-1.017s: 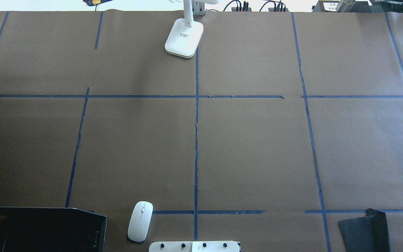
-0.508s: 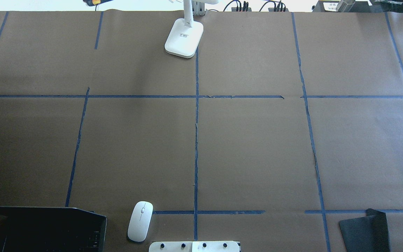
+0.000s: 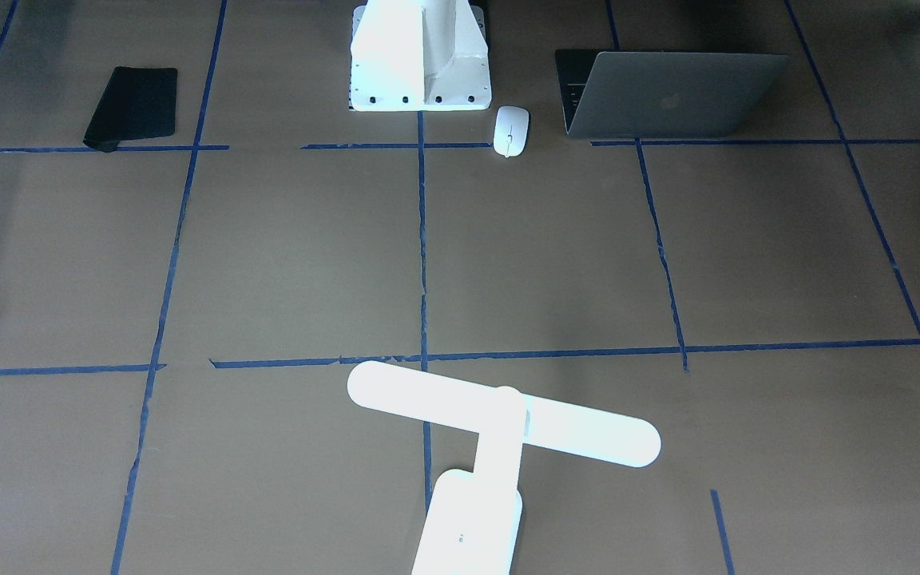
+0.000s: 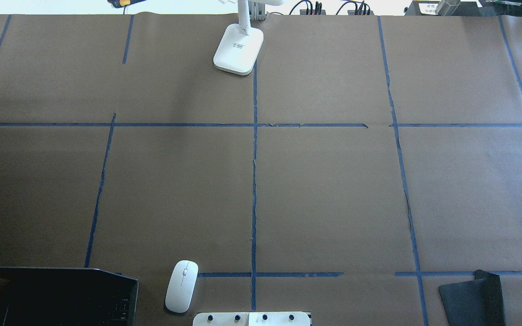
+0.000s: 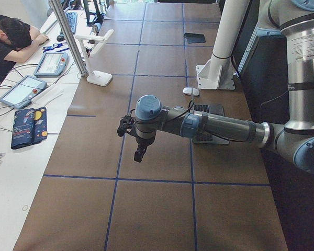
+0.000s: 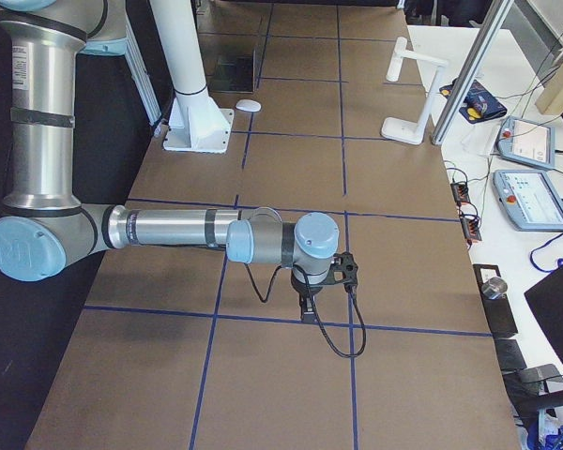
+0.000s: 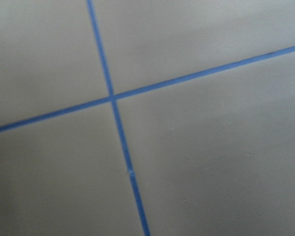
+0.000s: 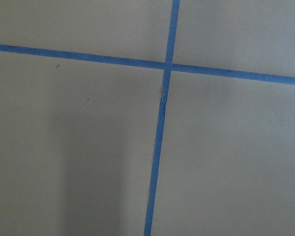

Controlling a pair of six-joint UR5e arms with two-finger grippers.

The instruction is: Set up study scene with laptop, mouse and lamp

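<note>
Laptop (image 3: 672,92): slim matte grey metal, hinged open, logo lid turned toward far edge. Stands on brown papered surface (image 4: 333,181), left half, at edge nearest white bolted pedestal (image 3: 420,56).
Mouse (image 3: 511,132): flat glossy white oval. Lies between laptop and pedestal.
Lamp (image 3: 500,415): smooth white T-shape, round-ended bar. Stands at far edge by centre tape line (image 4: 254,181).
Left tool (image 5: 140,154), right tool (image 6: 309,309): point down above bare surface. Cannot tell whether open or closed.
</note>
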